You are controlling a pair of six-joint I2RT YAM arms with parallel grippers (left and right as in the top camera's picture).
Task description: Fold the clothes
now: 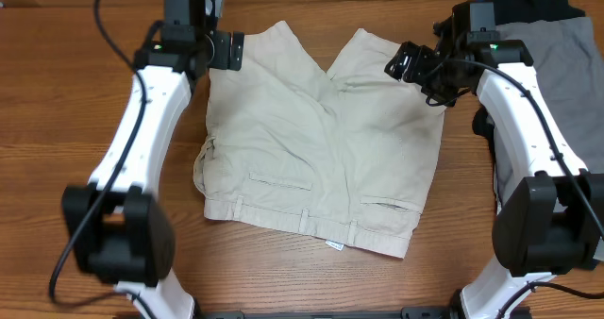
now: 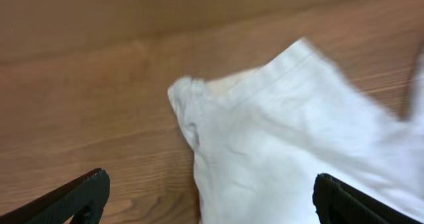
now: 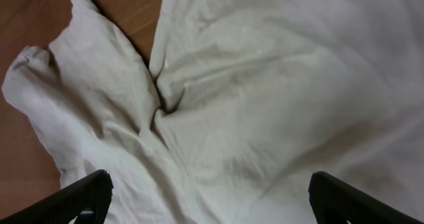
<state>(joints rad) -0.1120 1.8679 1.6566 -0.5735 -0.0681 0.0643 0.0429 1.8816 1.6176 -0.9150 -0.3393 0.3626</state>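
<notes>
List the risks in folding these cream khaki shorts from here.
The open left gripper hangs at the edge of one leg hem of the cream khaki cotton shorts; a grasp there may catch just one layer. Creases bunch at the crotch near the open right gripper; folding now would likely trap them. The grey garment lies beside the right arm; a sweep might drag it.
</notes>
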